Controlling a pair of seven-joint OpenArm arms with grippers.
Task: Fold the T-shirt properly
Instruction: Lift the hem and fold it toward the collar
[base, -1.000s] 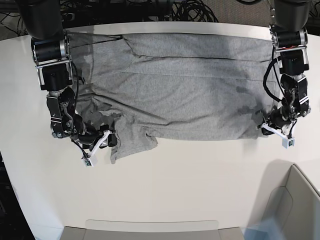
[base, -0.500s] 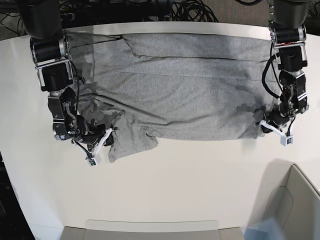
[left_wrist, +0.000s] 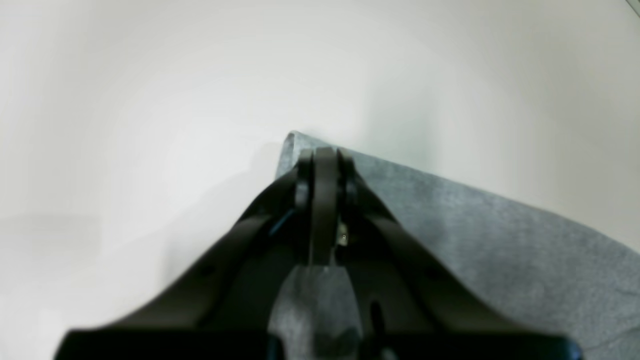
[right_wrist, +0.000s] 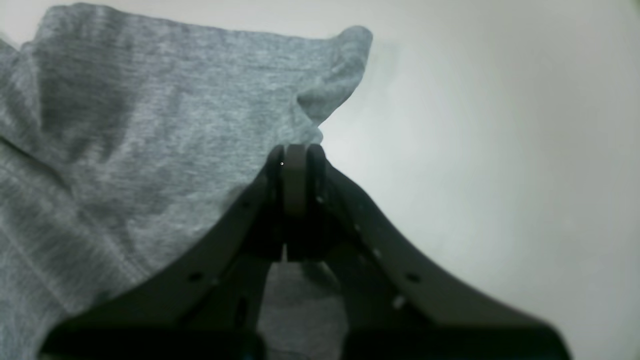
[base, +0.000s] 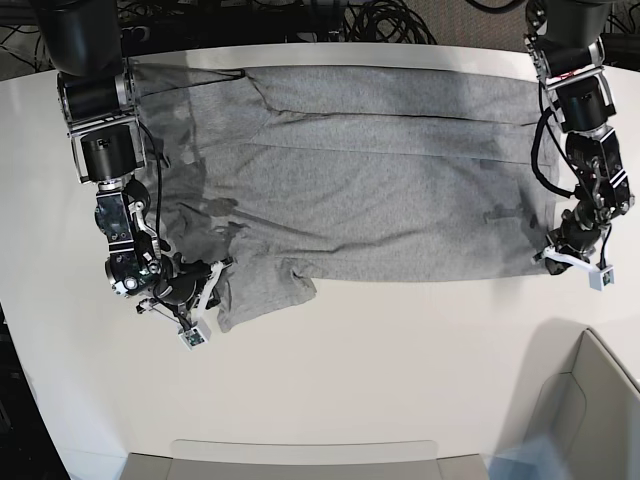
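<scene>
The T-shirt (base: 350, 180) lies spread on the white table (base: 380, 370), plain grey side up, stretching across most of the table's far half between the two arms, with long creases running across it and a sleeve rumpled and folded over at the near corner on the base view's left. The right gripper (base: 205, 290), on that side of the base view, sits low at this rumpled sleeve; its wrist view shows its two dark fingers (right_wrist: 295, 170) pressed together with grey cloth (right_wrist: 150, 125) bunched right at the tips, so it is clenched on the T-shirt's edge. The left gripper (base: 560, 255), on the base view's right, is down at the T-shirt's near corner on that side; in its wrist view the fingers (left_wrist: 325, 175) are likewise pressed together over the corner of the cloth (left_wrist: 475, 235), pinching it where it meets the bare table. Black cables (base: 330, 20) lie beyond the table's far edge, and a pale bin (base: 590, 410) stands at the near corner on the base view's right.
</scene>
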